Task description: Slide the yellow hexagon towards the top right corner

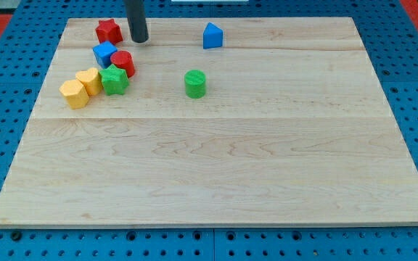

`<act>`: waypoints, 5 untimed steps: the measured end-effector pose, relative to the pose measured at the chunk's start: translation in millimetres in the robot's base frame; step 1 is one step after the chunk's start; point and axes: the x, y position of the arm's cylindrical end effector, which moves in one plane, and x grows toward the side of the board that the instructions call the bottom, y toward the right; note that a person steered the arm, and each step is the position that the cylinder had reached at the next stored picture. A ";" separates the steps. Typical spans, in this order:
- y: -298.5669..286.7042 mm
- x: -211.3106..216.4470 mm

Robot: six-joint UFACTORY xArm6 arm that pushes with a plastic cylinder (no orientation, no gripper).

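The yellow hexagon [74, 94] lies near the board's left edge, in the upper half of the view. A second yellow block [90, 80], whose shape is a heart, touches it on its upper right. My tip [139, 40] rests near the board's top edge, just right of the red star [108, 30]. It is well above and to the right of the yellow hexagon, not touching any block. The board's top right corner [353, 19] is far to the right.
A green star [114, 79] sits beside the second yellow block. A red cylinder [123, 63] and a blue cube [104, 53] are just above it. A green cylinder [195, 83] and a blue triangular block [212, 35] stand further right.
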 end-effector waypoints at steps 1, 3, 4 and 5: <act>-41.5 13.7; -23.4 55.8; -68.5 51.0; -53.7 51.0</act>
